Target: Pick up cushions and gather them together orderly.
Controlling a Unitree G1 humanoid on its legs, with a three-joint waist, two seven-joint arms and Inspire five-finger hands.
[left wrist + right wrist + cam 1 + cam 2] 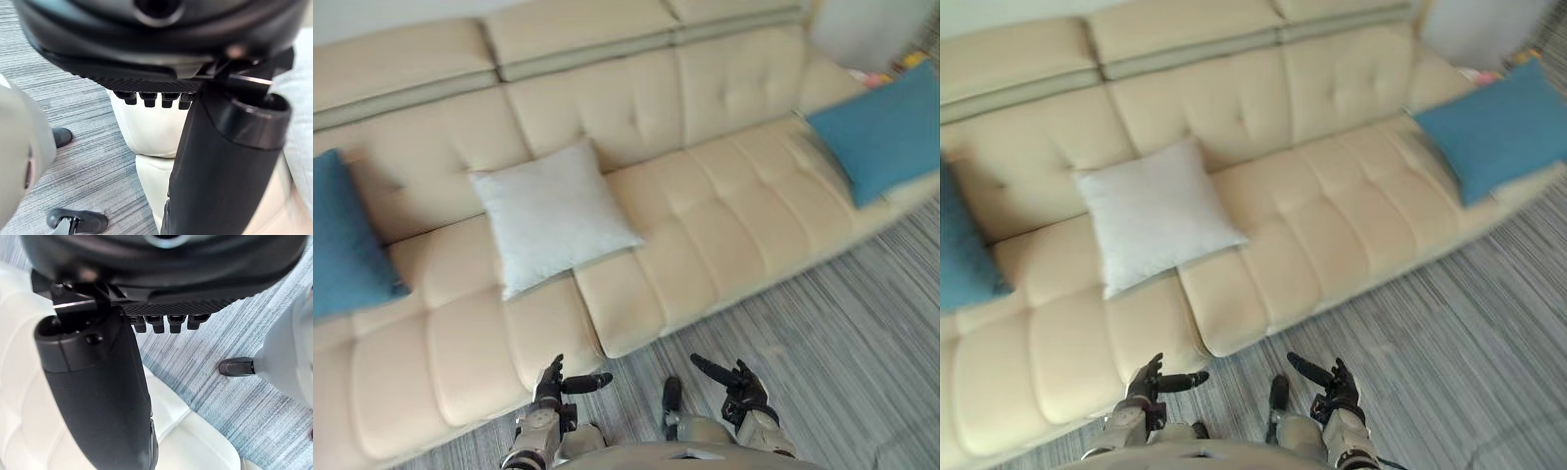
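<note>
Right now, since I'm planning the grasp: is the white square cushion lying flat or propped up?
Propped: the white square cushion leans, upper edge against the cream sofa's backrest, lower edge on the seat.

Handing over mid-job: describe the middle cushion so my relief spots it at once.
A long cream sofa runs across the view. On its seat, left of centre, one square cushion is propped against the backrest. Unlike the left blue cushion and the right blue cushion at the sofa's ends, it is pale grey-white.

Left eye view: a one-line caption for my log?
Left hand and right hand open before a cream sofa: white cushion between left blue cushion and right blue cushion.
</note>
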